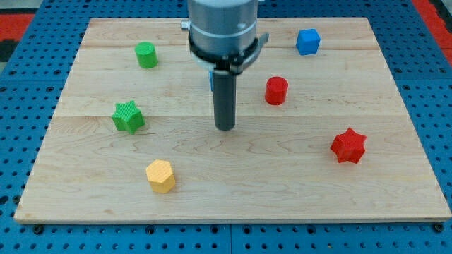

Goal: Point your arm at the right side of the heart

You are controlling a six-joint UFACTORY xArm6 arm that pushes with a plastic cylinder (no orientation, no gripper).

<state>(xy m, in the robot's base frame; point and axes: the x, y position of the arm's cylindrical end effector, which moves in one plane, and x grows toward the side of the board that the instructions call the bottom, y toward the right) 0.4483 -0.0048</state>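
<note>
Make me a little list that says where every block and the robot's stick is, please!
board: wooden table top
my tip: near the middle, touching no block
green cylinder block: top left
green star block: left
yellow hexagon block: bottom left
red cylinder block: right of my tip
red star block: right
blue cube block: top right
blue sliver behind rod: shape hidden
heart: none clearly visible

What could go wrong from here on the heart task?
1. No heart is clearly in view. Only a blue sliver shows behind the arm, its shape hidden, so I might aim at the wrong spot.
2. My tip sits just below that sliver; moving toward the view's top could shove it.
3. The red cylinder lies up and right of my tip and could get bumped.
</note>
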